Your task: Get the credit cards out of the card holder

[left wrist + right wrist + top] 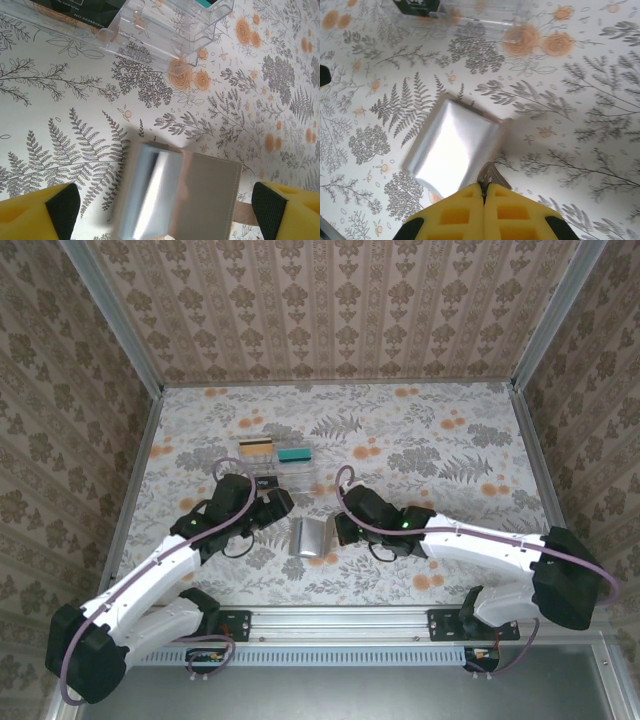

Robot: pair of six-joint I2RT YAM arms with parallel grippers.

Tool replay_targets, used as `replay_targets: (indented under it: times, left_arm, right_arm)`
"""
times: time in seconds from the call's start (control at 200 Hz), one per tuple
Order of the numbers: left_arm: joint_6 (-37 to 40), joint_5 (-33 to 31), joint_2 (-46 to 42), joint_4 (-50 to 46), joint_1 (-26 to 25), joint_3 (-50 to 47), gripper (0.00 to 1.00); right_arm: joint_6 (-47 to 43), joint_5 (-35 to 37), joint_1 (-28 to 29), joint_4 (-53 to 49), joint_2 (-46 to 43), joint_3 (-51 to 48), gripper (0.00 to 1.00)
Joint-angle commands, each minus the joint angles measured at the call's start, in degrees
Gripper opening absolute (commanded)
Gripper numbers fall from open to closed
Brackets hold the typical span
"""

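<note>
- Left fingers (275, 503), seen from the top camera, are sitting just left of the card holder (310, 537), while the right fingers (345, 528) are meeting its right edge. The card holder is lying on the floral desk (450, 440) between the two arms, its fold running roughly near-to-far.
- On the far side of it, a clear tray (275, 472) is carrying a tan card (256, 445) and a teal card (294, 454). Open desk is stretching rightward to the metal rail (530, 460).
- Through the left wrist camera, the yellow-padded left fingers (35, 212) are standing spread wide, with the card holder (200, 195) lying between them. One panel is shining silvery, the other is showing matte, stitched taupe. The clear tray (165, 35) is sitting well beyond.
- Through the right wrist camera, the right fingers (455, 215) are pressing together, pinching the small tab (491, 176) at the card holder's (452, 145) near corner. Its glossy, square-cornered panel is slanting away to the left.
</note>
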Motion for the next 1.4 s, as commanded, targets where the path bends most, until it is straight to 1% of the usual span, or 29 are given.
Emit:
replay_targets:
  times: [0.0, 0.08, 0.135, 0.2, 0.255, 0.305, 0.405, 0.53, 0.57, 0.64, 0.68, 0.76, 0.85, 0.9, 0.97, 1.065, 1.235, 1.395]
  left_arm:
    - [1.2, 0.9, 0.6, -0.1, 0.1, -0.3, 0.92]
    - [1.3, 1.6, 1.6, 0.1, 0.0, 0.0, 0.91]
    - [1.4, 2.7, 2.4, 0.7, -0.1, 0.0, 0.88]
    - [1.7, 3.4, 3.6, 1.2, -0.6, 0.3, 0.85]
    - [2.0, 3.4, 4.3, 1.5, -1.3, 0.4, 0.81]
    - [2.1, 3.5, 4.9, 1.9, -1.8, 0.4, 0.80]
    - [2.0, 3.5, 5.9, 2.7, -2.5, 0.2, 0.78]
    - [2.3, 4.1, 7.0, 3.6, -3.2, 0.1, 0.77]
    - [2.4, 4.1, 7.4, 3.8, -3.5, 0.2, 0.77]
    - [2.7, 4.6, 8.1, 4.1, -3.8, 0.0, 0.73]
    - [2.7, 5.0, 8.6, 4.4, -3.8, 0.1, 0.70]
    - [2.7, 5.9, 9.6, 5.3, -4.1, -0.3, 0.65]
    - [2.8, 7.4, 11.2, 6.9, -4.2, -0.7, 0.58]
    - [2.9, 8.0, 12.2, 7.5, -4.3, -0.9, 0.56]
    - [3.1, 8.4, 13.7, 8.4, -4.3, -1.3, 0.53]
    - [3.2, 8.8, 15.3, 9.9, -4.3, -2.2, 0.50]
    - [3.2, 11.1, 19.1, 13.2, -4.4, -2.9, 0.47]
    - [3.2, 12.0, 21.6, 14.7, -4.7, -3.0, 0.47]
  right_arm:
    - [1.0, 1.6, -1.0, -2.3, -1.8, -1.8, 0.00]
    - [1.6, 3.2, -1.4, -3.3, -1.8, -3.0, 0.00]
    - [2.0, 3.9, -1.7, -4.3, -1.4, -3.5, 0.07]
    - [2.7, 5.2, -1.9, -5.8, -0.9, -3.6, 0.30]
    - [2.7, 5.6, -2.0, -6.7, -0.6, -3.4, 0.41]
    - [2.5, 5.0, -1.9, -6.8, -0.3, -3.0, 0.51]
    - [2.3, 2.6, -1.9, -5.7, 1.4, -2.2, 0.53]
    - [2.3, 0.2, -1.9, -4.3, 3.6, -0.7, 0.54]
    - [2.3, -0.3, -1.9, -4.1, 6.0, -0.1, 0.54]
    - [2.2, -0.8, -2.0, -3.8, 7.6, 0.7, 0.53]
    - [2.1, -0.9, -2.0, -3.9, 8.6, 1.2, 0.50]
    - [1.7, -0.4, -2.0, -4.6, 10.1, 2.0, 0.40]
    - [1.8, 0.5, -2.0, -5.0, 11.0, 1.9, 0.21]
    - [1.9, 1.2, -2.0, -5.3, 11.4, 1.9, 0.18]
    - [1.7, 1.6, -2.1, -5.7, 12.2, 1.8, 0.07]
    - [1.7, 1.4, -2.1, -5.5, 12.8, 1.6, 0.03]
    - [2.3, 1.5, -2.1, -4.9, 12.5, 1.1, 0.04]
    - [2.6, 1.3, -2.2, -4.7, 12.5, 0.9, 0.04]
